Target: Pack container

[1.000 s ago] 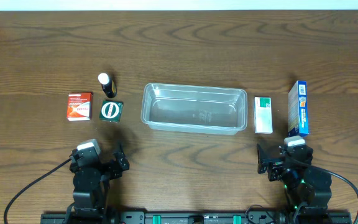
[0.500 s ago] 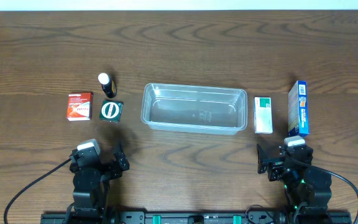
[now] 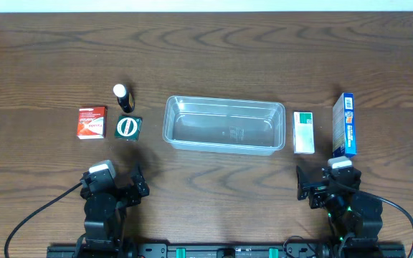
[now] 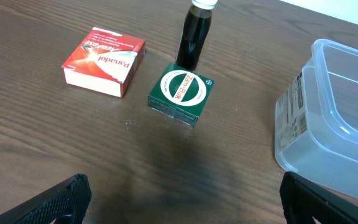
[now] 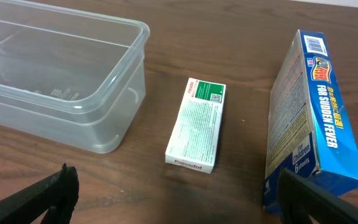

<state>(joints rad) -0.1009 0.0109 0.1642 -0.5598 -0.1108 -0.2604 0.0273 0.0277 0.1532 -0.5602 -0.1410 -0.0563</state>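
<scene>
The clear plastic container (image 3: 223, 125) lies empty at the table's middle; it also shows in the left wrist view (image 4: 334, 112) and the right wrist view (image 5: 55, 68). Left of it lie a red box (image 3: 91, 122), a green square box (image 3: 128, 128) and a small dark bottle (image 3: 122, 97). Right of it lie a white-green box (image 3: 304, 132) and a tall blue box (image 3: 344, 125). My left gripper (image 4: 182, 202) is open and empty near the front edge, short of the green box (image 4: 182, 94). My right gripper (image 5: 179, 199) is open and empty, short of the white-green box (image 5: 197, 122).
The red box (image 4: 104, 60) and bottle (image 4: 196, 34) stand ahead of the left gripper. The blue box (image 5: 312, 118) stands on edge just right of the right gripper's path. Both arms' bases sit at the table's front edge.
</scene>
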